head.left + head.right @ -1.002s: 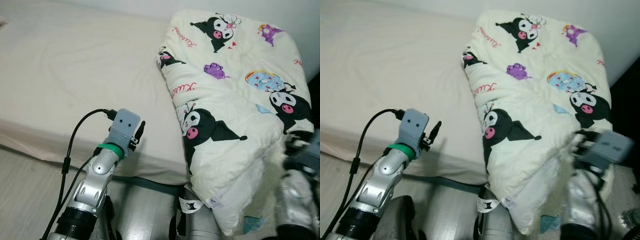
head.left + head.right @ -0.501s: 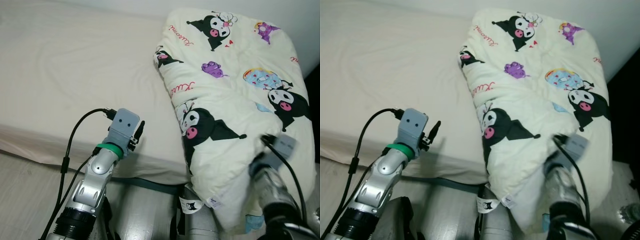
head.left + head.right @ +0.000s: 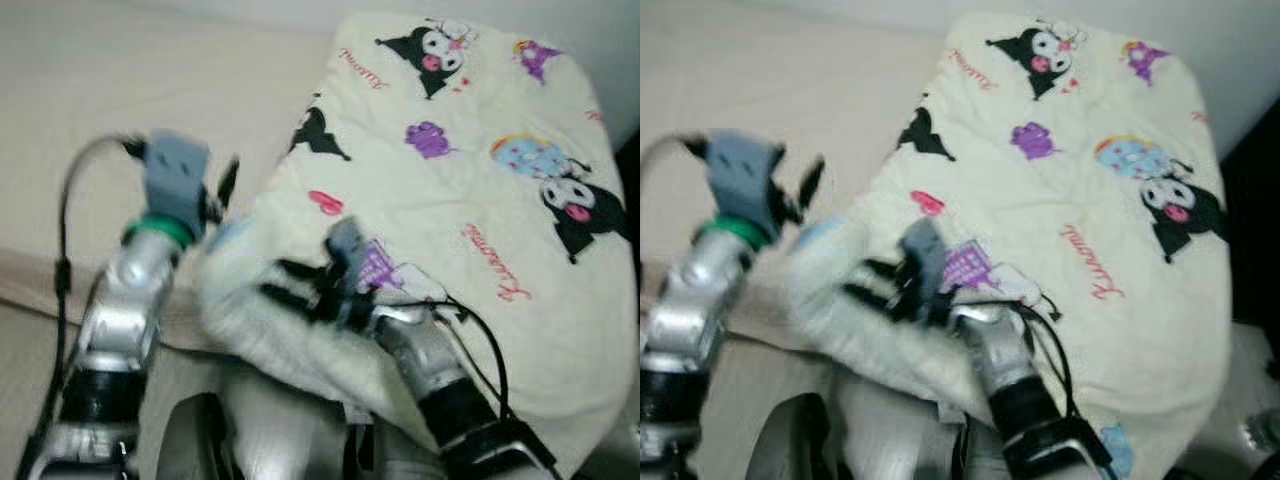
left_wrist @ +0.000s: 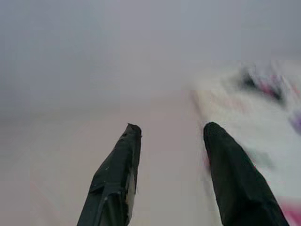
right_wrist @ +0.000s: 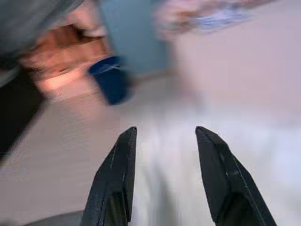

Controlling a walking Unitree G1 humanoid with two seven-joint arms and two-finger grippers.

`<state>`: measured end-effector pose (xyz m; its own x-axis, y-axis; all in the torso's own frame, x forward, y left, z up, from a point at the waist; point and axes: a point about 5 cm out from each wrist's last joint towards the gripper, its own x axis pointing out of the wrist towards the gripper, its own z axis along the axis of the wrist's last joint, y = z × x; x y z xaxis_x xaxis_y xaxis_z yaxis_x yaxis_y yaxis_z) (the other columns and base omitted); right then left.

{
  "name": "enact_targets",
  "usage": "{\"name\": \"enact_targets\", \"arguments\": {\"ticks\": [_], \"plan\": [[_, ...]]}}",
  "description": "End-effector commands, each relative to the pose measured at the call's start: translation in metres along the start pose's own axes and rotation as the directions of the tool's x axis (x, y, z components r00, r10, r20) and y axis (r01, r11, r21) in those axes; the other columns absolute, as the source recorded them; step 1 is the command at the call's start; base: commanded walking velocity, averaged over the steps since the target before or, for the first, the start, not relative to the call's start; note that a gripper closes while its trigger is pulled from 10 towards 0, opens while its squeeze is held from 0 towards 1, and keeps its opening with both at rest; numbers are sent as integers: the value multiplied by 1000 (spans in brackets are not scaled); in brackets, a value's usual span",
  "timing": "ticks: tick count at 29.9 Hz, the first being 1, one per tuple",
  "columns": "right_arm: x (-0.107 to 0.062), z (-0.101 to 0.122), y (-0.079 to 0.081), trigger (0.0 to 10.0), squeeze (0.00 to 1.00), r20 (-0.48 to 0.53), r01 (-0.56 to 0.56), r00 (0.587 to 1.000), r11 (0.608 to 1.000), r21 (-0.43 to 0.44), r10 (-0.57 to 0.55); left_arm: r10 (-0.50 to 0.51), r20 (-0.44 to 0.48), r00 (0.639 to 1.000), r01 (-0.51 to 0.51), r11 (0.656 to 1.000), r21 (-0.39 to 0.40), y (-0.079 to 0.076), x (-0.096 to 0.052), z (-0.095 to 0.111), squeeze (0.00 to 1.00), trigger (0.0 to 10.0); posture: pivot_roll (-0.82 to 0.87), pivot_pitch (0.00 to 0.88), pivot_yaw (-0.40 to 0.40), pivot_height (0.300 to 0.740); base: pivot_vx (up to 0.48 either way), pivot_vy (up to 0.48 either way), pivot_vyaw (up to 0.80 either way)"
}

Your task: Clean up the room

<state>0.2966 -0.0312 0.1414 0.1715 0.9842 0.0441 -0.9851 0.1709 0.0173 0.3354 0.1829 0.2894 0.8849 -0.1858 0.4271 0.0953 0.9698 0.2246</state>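
A cream quilt (image 3: pixel 480 230) printed with black cartoon figures lies across the right half of the bed (image 3: pixel 70 90). Its lower corner now bulges out to the left, over the bed's front edge. My right gripper (image 3: pixel 275 282) reaches leftward across that bulging fold, open, with the fabric just under its fingers (image 5: pixel 115 174). My left gripper (image 4: pixel 171 132) is raised beside the quilt's left edge, open and empty, above the bare sheet. The pictures are blurred by motion.
Pale floor (image 3: pixel 20 380) runs along the bed's front edge at lower left. A dark gap (image 3: pixel 1255 220) lies past the bed's right side. The right wrist view shows a blurred blue object (image 5: pixel 110 80) beyond the quilt.
My right arm swung from the quilt's lower right across to the left, and the quilt's lower part spread leftward with it. My left arm rose and moved slightly left.
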Motion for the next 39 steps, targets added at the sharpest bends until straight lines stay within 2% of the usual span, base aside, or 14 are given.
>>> {"name": "enact_targets", "arguments": {"ticks": [1,7,11,12,13,18,20,22,23,25,27,29,33,39], "plan": [[-9,0,1,10000,0,-2,-16,1000,1000,7,16,-10,4,1000,10,1000,-29,4,-2,3,0,10000,-37,136,30,576,0,0,0],[-67,5,-31,10000,0,32,325,945,945,-31,-324,-92,-45,995,90,995,-35,-15,-11,-10,0,10000,-63,138,32,576,0,0,0],[-116,9,-42,10000,0,62,589,808,806,-50,-586,-153,-158,975,154,988,-10,-46,-26,-46,0,10000,-85,137,31,576,0,0,0],[-135,3,-47,10000,0,45,700,714,711,-57,-699,-168,-215,962,173,985,3,-57,-33,-64,0,10000,-101,135,32,576,0,0,0],[-135,3,-47,10000,0,45,700,714,711,-57,-699,-168,-215,962,173,985,3,-57,-33,-64,0,10000,-101,135,32,576,0,0,0],[-171,-61,-42,10000,0,-178,903,424,430,5,-888,-196,-455,869,263,961,88,-80,-54,-128,0,10000,-123,123,39,576,0,0,0],[-173,-69,-40,10000,0,-207,915,399,403,28,-893,-187,-490,852,264,960,93,-80,-57,-135,0,10000,-123,123,39,576,0,0,0],[-209,-102,-32,10000,0,-391,992,122,112,49,-912,-220,-658,720,268,963,-29,-75,-84,-168,0,10000,-121,121,41,576,0,0,0],[-209,-102,-32,10000,0,-391,992,122,112,49,-912,-220,-658,720,268,963,-29,-75,-84,-168,0,10000,-121,121,41,576,0,0,0],[-244,-119,-18,10000,0,-499,994,-104,-110,-18,-860,-289,-748,597,281,949,-142,-71,-113,-190,0,10000,-117,120,41,576,0,0,0],[-272,-124,-6,10000,0,-527,972,-233,-218,-92,-818,-331,-805,493,297,933,-202,-65,-142,-206,0,10000,-117,120,41,576,0,0,0],[-282,-124,-2,10000,0,-531,961,-274,-248,-121,-802,-342,-823,454,301,928,-219,-63,-153,-211,0,10000,-119,117,41,576,0,0,0],[-335,-120,22,10000,0,-506,855,-516,-447,-262,-691,-415,-861,293,383,876,-292,-54,-206,-222,0,10000,-126,117,41,576,0,0,0],[-352,-109,23,10000,0,-460,827,-560,-499,-259,-689,-463,-842,275,365,861,-354,-54,-223,-219,0,10000,-116,119,37,576,0,0,0]]}}
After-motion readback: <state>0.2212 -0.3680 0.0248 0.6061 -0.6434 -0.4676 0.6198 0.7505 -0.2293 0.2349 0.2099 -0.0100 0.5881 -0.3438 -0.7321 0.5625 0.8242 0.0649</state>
